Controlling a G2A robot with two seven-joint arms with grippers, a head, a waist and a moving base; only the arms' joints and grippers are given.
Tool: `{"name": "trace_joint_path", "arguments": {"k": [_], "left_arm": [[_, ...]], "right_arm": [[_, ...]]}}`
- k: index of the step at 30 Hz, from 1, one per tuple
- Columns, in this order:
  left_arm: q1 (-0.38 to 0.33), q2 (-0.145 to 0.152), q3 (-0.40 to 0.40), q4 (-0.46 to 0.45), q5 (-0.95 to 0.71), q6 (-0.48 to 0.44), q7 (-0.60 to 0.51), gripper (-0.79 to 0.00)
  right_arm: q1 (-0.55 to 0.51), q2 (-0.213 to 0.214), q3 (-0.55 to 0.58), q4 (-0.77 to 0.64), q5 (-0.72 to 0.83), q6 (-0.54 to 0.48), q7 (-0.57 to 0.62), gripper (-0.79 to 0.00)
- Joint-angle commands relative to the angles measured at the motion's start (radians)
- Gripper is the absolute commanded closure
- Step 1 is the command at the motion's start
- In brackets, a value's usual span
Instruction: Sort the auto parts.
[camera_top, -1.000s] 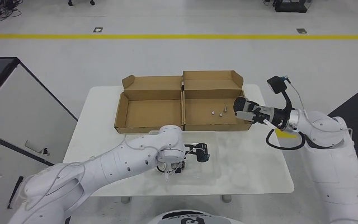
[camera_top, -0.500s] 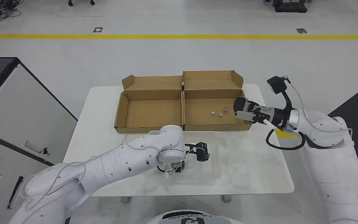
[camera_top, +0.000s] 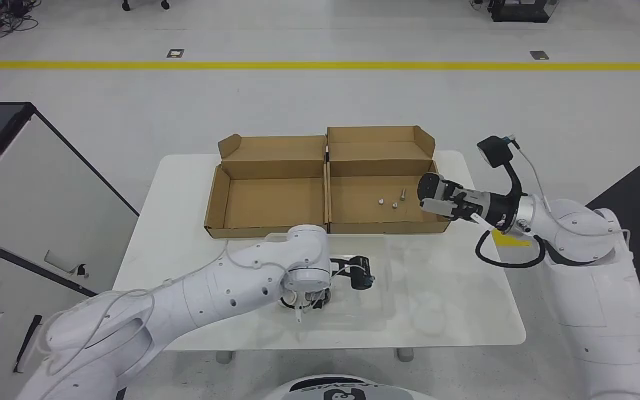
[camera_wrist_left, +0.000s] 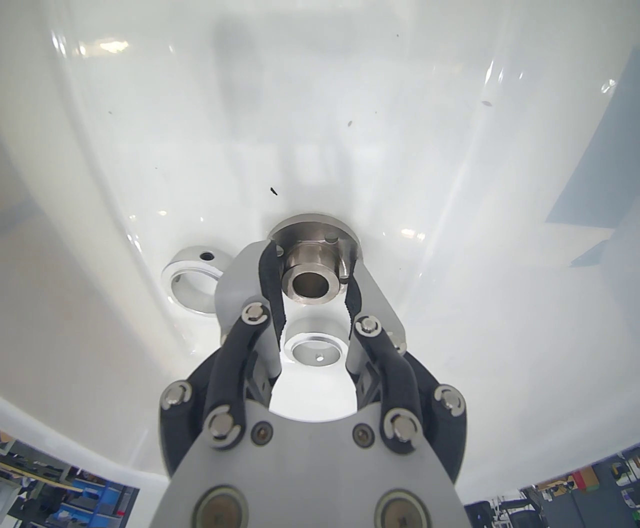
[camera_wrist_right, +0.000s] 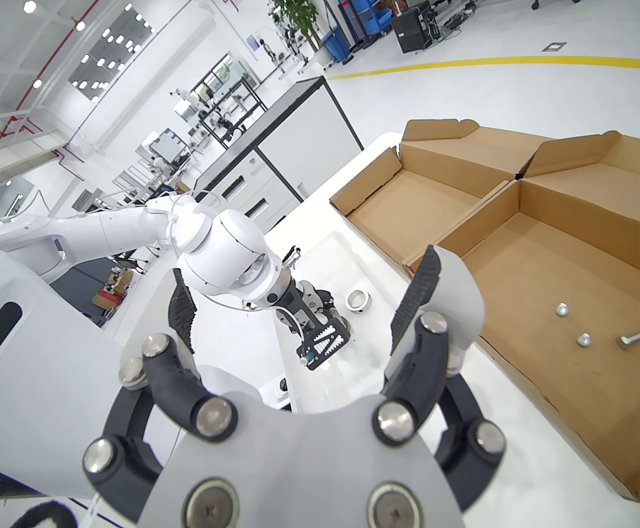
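My left gripper (camera_wrist_left: 312, 280) is down inside a clear plastic tray (camera_top: 365, 305), closing around the hub of a flanged steel bushing (camera_wrist_left: 311, 280) whose flange rests on the tray floor. A silver ring collar (camera_wrist_left: 192, 280) lies just beside it, and a second ring (camera_wrist_left: 315, 347) sits under the fingers. From above, the left gripper (camera_top: 316, 298) is at the tray's near-left part. My right gripper (camera_top: 432, 192) hangs open and empty over the right edge of the right cardboard box (camera_top: 425, 225). Three small bolts (camera_top: 390, 200) lie in that box, also seen as bolts (camera_wrist_right: 582, 340).
Two open cardboard boxes stand side by side at the table's back; the left box (camera_top: 215, 200) holds nothing. The white table (camera_top: 470, 300) has bare surface to the right of the tray. A grey cabinet (camera_top: 40, 200) stands off the table's left side.
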Motion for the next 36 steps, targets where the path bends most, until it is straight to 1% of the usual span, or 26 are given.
{"name": "trace_joint_path", "arguments": {"k": [1,4,7,11,14,17,21,22,34,36], "left_arm": [[0.0,-0.001,0.0,0.001,0.006,0.001,-0.001,0.0],[0.001,-0.003,0.001,0.003,0.018,0.003,-0.003,0.0],[-0.003,0.0,-0.016,0.001,0.017,-0.002,0.013,0.0],[-0.014,0.011,-0.05,-0.044,-0.01,-0.01,0.01,0.0],[-0.038,0.024,-0.059,-0.093,-0.036,-0.005,0.005,0.0],[-0.076,0.041,-0.055,-0.145,-0.075,0.002,-0.002,0.0],[-0.127,0.055,-0.039,-0.186,-0.123,0.005,-0.005,0.0],[-0.135,0.057,-0.039,-0.184,-0.142,0.0,0.0,0.0],[-0.135,0.057,-0.039,-0.184,-0.142,0.0,0.0,0.0],[-0.117,0.065,-0.064,-0.158,-0.154,0.019,0.05,0.0]], "right_arm": [[0.0,0.0,0.0,0.0,0.0,0.0,0.0,-0.785],[0.0,0.0,0.0,0.0,0.0,0.0,0.0,-0.785],[0.0,0.0,0.0,0.0,0.0,0.0,0.0,-0.785],[0.0,0.0,0.0,0.0,0.0,0.0,0.0,-0.785],[0.0,0.0,0.0,0.0,0.0,0.0,0.0,-0.785],[0.0,0.0,0.0,0.0,0.0,0.0,0.0,-0.785],[0.0,0.0,0.0,0.0,0.0,0.0,0.0,-0.785],[0.0,0.0,0.0,0.0,0.0,0.0,0.0,-0.785],[0.0,0.0,0.0,0.0,0.0,0.0,0.0,-0.785],[0.0,0.0,0.0,0.0,0.0,0.0,0.0,-0.785]]}}
